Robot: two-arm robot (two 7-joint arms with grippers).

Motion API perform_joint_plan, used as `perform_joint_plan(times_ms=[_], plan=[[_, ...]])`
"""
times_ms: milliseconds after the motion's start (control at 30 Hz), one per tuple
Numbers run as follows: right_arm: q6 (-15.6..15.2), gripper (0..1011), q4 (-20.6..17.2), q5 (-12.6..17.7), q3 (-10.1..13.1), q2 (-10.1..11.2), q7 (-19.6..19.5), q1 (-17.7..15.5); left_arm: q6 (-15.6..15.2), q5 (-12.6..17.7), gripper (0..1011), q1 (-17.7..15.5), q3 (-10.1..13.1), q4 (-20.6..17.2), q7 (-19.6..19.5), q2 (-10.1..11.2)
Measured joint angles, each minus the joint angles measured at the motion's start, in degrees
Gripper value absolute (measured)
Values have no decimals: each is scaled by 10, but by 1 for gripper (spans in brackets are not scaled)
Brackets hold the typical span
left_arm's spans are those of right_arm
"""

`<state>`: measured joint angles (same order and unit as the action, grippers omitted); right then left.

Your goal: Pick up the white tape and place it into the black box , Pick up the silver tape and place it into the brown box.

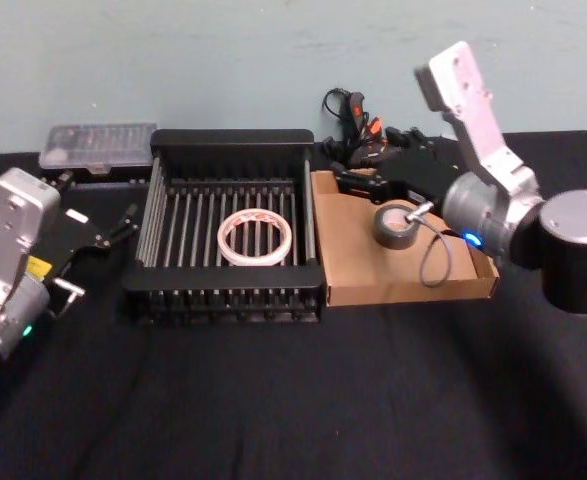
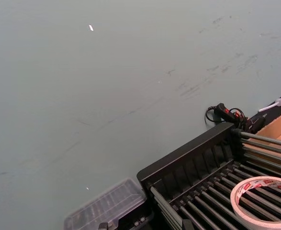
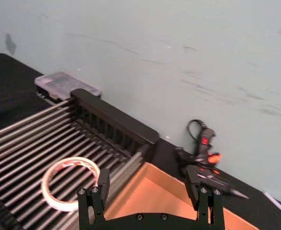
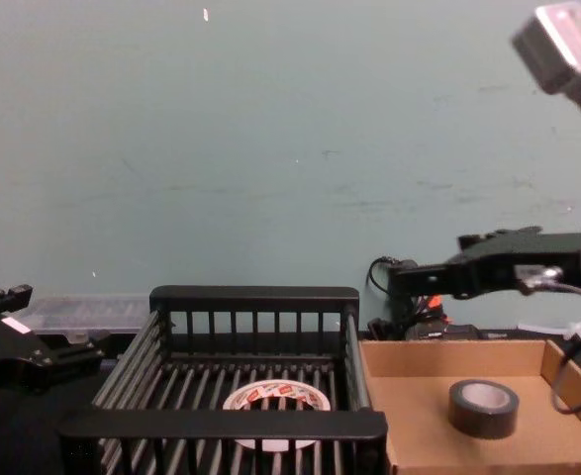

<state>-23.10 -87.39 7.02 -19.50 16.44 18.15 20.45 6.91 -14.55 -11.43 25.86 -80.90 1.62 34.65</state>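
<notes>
The white tape lies flat on the barred floor of the black box, near its middle. To the right, the silver tape rests flat in the brown box. My right gripper hovers open above the brown box's far left corner, holding nothing, beyond the silver tape. Left of the black box, my left gripper is open and empty, low over the table.
A clear plastic organiser case lies behind the black box's left corner. A black and orange corded tool sits by the wall behind the brown box. A grey cable loop hangs from my right arm over that box.
</notes>
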Motion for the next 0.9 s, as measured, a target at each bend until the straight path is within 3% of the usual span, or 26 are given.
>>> perform_joint_plan(times_ms=[233,467,900], plan=[[27,1002,-27,-8,32,15,-29,-46,0,0,1001,0,0,0,0,0],[58,1002,-29,-25,54,17,-53,-81,0,0,1001,0,0,0,0,0],[107,1002,1,-78,66,10,-97,-111,0,0,1001,0,0,0,0,0]])
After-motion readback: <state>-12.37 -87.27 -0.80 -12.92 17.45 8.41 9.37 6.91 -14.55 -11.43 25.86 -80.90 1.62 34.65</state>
